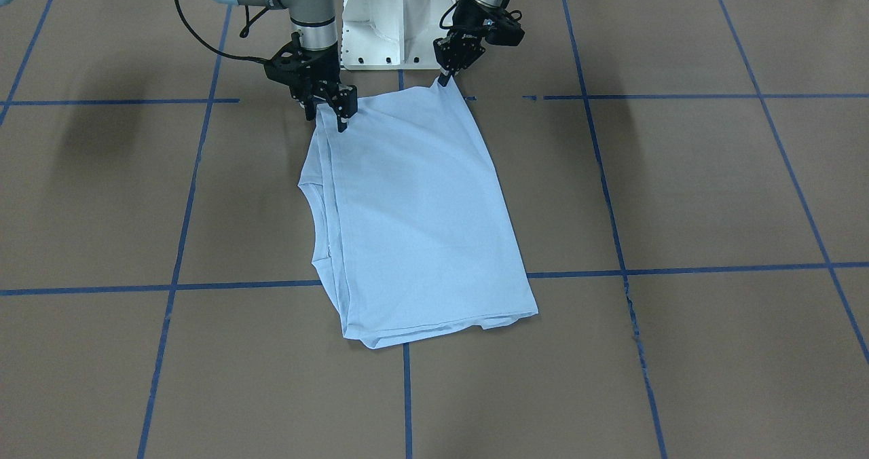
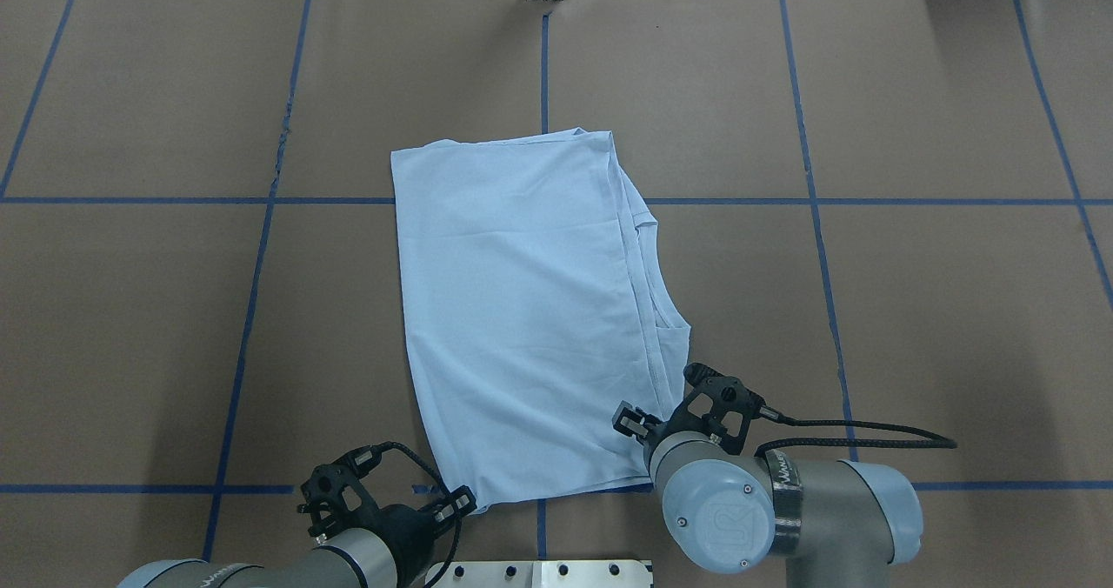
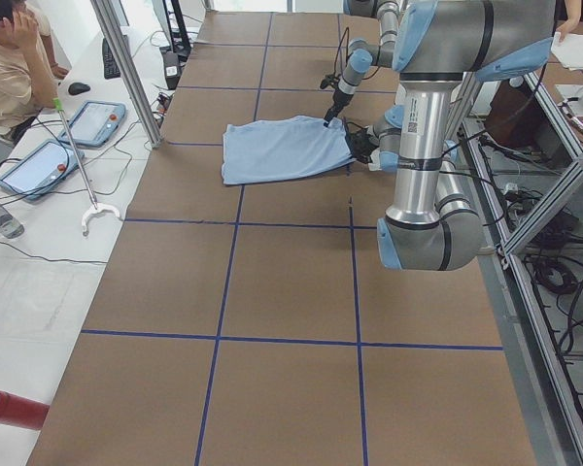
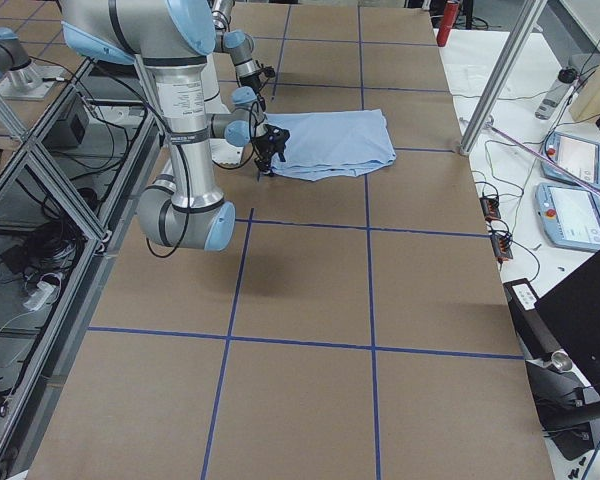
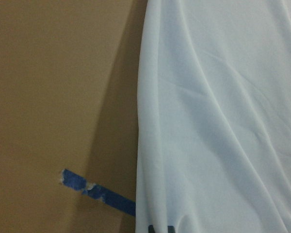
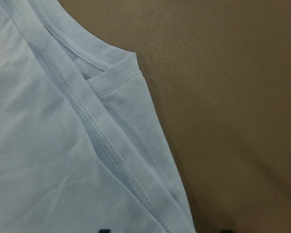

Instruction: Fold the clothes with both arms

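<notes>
Left pincer (image 1: 445,79) is clamping a corner of the folded light blue T-shirt (image 1: 421,228) on the bench (image 1: 679,187), while right pincer (image 1: 328,118) is standing open at the other, likely needing closing before lifting.

**Even light outside, dimmer at the wrists**

The four exterior views are bright and sharp. Soft-edged dark shadow patches lie on the brown table (image 1: 679,194). Both wrist views are dimmer, warmer-tinted and slightly soft. In them the T-shirt (image 5: 218,121) casts a shadow band along its edge.

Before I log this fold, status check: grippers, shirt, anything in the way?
Left gripper shut on T-shirt corner. Right gripper open at other near corner. T-shirt folded, flat. Nothing blocking.
</notes>
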Robot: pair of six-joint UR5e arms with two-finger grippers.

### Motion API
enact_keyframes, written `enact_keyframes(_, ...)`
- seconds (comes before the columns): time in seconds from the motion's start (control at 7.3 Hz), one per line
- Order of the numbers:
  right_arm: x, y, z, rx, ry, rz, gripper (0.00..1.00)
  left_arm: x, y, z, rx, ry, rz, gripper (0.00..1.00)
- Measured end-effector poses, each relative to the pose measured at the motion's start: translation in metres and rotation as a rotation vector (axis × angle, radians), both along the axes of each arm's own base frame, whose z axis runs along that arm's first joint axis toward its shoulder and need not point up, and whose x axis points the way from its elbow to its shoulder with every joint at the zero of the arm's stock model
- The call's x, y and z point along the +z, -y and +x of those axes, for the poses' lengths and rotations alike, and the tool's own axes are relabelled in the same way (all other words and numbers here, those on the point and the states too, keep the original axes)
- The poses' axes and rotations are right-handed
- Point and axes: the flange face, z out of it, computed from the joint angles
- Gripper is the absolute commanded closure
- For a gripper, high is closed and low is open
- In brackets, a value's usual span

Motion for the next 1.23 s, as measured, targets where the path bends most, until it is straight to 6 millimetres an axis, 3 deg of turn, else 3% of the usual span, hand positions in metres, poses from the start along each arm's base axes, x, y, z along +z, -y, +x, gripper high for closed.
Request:
enact_keyframes(0.41, 0.0009, -0.0006, -0.0009, 0.004, 0.0, -0.005, 0.34, -0.0018, 0.0002, -0.0008, -0.001, -0.004, 0.0, 1.0)
enact_keyframes(0.68, 0.0004, -0.0009, -0.0013, 0.006, 0.002, -0.007, 0.6, -0.0038, 0.0002, -0.0021, -0.001, -0.008, 0.0, 1.0)
enact_keyframes(0.82, -0.0002, -0.0013, -0.0015, 0.006, 0.004, -0.008, 0.91, -0.0044, 0.0002, -0.0025, -0.001, -0.009, 0.0, 1.0)
enact_keyframes(0.96, -0.0013, -0.0012, -0.0018, 0.007, 0.007, -0.008, 1.0, -0.0053, 0.0003, -0.0031, -0.002, -0.011, 0.0, 1.0)
enact_keyframes(1.23, -0.0044, -0.0006, -0.0016, 0.009, 0.013, -0.007, 1.0, -0.0068, 0.0004, -0.0042, -0.003, -0.014, 0.0, 1.0)
